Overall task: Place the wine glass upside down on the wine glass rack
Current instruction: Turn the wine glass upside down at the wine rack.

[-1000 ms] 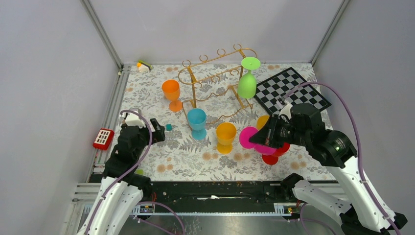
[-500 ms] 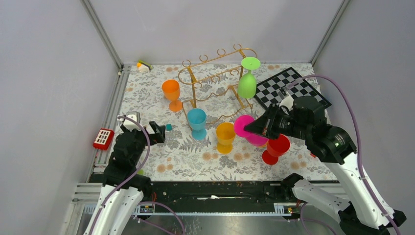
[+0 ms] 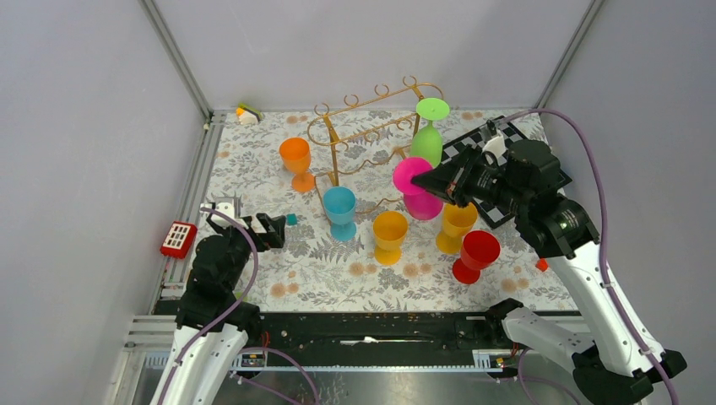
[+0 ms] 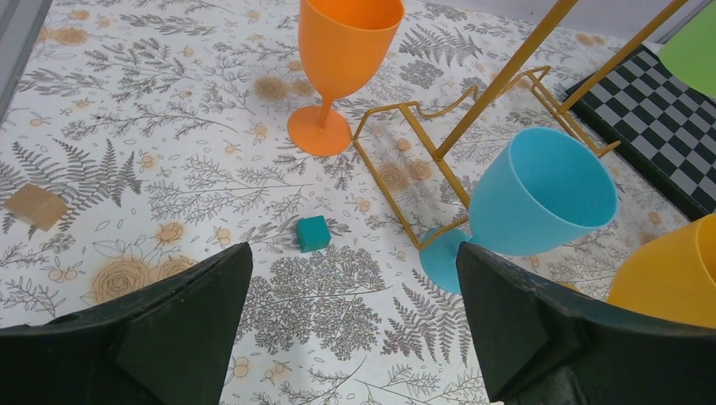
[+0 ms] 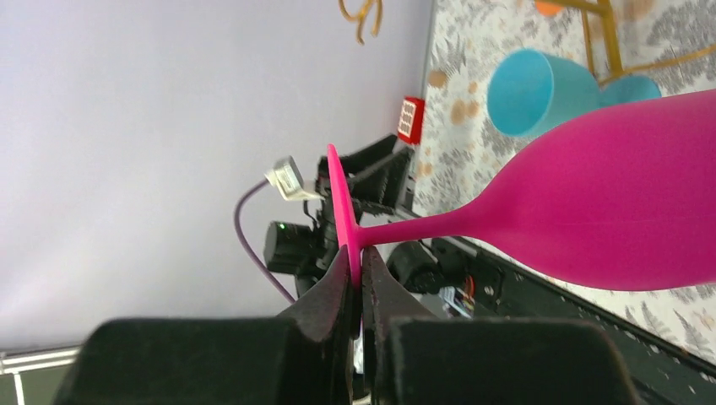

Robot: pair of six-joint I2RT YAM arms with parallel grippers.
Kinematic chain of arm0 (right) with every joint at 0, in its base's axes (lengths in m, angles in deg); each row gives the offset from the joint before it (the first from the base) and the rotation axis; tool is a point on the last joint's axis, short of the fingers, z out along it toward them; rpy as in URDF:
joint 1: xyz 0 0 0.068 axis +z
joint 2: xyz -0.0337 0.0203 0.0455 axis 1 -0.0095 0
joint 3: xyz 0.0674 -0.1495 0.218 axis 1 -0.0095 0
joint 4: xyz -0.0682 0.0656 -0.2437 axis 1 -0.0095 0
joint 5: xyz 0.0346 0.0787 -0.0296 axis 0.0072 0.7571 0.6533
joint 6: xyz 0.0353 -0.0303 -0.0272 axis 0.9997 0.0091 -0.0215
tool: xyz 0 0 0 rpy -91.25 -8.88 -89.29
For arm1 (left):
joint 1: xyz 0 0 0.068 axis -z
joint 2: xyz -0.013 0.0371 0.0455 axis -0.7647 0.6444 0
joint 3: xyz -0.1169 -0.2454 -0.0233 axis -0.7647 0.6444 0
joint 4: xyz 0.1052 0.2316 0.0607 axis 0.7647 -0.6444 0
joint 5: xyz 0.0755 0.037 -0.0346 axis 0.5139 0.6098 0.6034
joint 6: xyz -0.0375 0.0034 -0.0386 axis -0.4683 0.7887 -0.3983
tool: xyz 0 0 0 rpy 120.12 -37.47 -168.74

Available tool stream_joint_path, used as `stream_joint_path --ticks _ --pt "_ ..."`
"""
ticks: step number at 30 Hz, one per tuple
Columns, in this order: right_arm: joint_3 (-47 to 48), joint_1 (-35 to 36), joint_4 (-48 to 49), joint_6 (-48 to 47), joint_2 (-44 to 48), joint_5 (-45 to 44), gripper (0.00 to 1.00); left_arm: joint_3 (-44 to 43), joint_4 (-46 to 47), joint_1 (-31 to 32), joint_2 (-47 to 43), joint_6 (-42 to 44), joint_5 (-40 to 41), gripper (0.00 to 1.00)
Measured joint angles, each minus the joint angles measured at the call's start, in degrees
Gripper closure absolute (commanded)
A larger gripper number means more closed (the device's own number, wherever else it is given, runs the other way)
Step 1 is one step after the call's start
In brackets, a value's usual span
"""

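Note:
My right gripper [image 3: 441,180] [image 5: 355,266] is shut on the flat foot of a magenta wine glass [image 3: 418,192] [image 5: 608,215]. It holds the glass in the air, turned bowl-down and tilted, just in front of the right end of the gold wire wine glass rack [image 3: 363,135]. A green wine glass [image 3: 428,135] hangs upside down at the rack's right end. My left gripper [image 3: 268,229] [image 4: 355,329] is open and empty above the mat at the near left.
Orange [image 3: 295,162], blue [image 3: 340,211], two yellow [image 3: 390,234] [image 3: 456,225] and red [image 3: 476,255] glasses stand upright on the floral mat. A small teal cube [image 4: 312,233], a checkerboard [image 3: 507,156] at back right and a red box [image 3: 178,239] at the left edge.
My right arm has lifted the magenta glass up and back-left, from over the red glass towards the rack's right end. The left gripper rose slightly.

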Motion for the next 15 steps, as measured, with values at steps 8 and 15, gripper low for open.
stream_joint_path --ticks 8,15 --pt "-5.05 -4.35 10.80 6.51 -0.24 2.91 1.00 0.00 0.74 0.00 -0.07 0.96 -1.46 0.01" --pt "-5.99 -6.32 13.33 8.31 -1.27 3.98 1.00 0.02 0.74 0.00 -0.07 1.18 -1.95 0.01"
